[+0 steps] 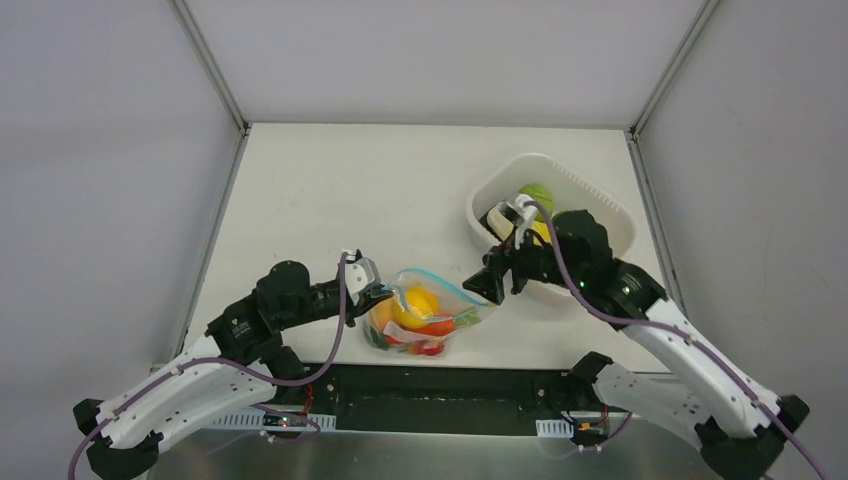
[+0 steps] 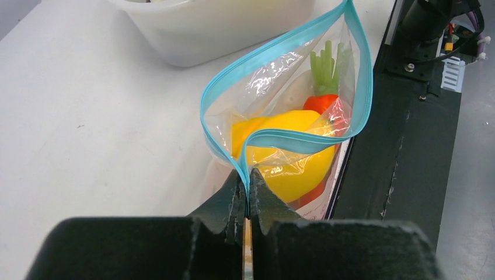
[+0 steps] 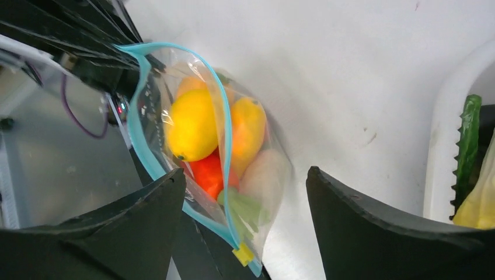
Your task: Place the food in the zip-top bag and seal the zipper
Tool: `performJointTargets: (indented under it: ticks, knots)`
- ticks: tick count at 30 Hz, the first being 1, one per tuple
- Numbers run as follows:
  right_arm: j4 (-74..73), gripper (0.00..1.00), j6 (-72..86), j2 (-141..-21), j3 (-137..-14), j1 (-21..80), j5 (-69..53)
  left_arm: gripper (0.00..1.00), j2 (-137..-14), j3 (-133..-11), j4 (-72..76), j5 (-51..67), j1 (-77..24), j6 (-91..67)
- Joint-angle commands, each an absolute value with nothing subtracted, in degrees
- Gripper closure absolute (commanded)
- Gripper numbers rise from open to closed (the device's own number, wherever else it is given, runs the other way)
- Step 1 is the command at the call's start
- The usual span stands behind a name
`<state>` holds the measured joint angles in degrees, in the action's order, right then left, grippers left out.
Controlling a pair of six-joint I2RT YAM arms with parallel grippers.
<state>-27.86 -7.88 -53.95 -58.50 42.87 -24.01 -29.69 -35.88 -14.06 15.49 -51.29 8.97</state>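
We see left gripper [image 2: 247, 192] clamped on zipper [image 2: 274, 51] end, lower centre; right gripper [image 3: 245, 175] apart. We judge bag [image 2: 280, 81] light, floppy, slippery around food [image 2: 292, 122]: pinch the stiffer zipper.

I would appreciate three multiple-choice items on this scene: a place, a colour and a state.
1. The zip-top bag lies: A far left; B between the left gripper and right gripper; C far right.
2. The zipper is: A teal-blue; B red; C black.
3. The left gripper is: A wide open; B shut on the zipper; C out of view.
Answers: 1 B, the top view shows it there; 2 A, both wrist views show that strip; 3 B, it pinches the strip with no gap.
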Motion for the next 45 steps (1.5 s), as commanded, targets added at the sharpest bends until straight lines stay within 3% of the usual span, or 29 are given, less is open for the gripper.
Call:
performJointTargets:
  ticks: [1, 13, 27, 35, 40, 45]
  knots:
    - [-9.3, 0.22, 4.4, -40.8, -47.4, 42.8, -18.7, 1.0, -28.8, -37.2, -13.5, 11.7, -50.8, 6.8]
    - [8.1, 0.21, 6.0, -23.9, -25.6, 42.7, -24.1, 1.0, -26.8, -37.1, -13.1, 9.8, -50.8, 4.8]
    - [6.1, 0.23, 1.4, -29.3, -24.7, 42.8, -35.9, 1.0, -25.2, -35.1, -12.8, 6.1, -50.8, 3.6]
    - [6.6, 0.26, 0.4, -32.7, -22.7, 42.8, -30.2, 1.0, -22.8, -33.3, -12.8, 4.5, -50.8, 3.5]
    - [12.9, 0.47, -1.1, -29.7, -18.1, 42.8, -28.9, 1.0, -22.8, -32.8, -12.9, 3.7, -50.7, 3.5]
    - [20.6, 0.6, -1.2, -24.5, -12.1, 42.8, -28.2, 1.0, -22.8, -32.4, -13.1, 4.2, -50.8, 3.3]
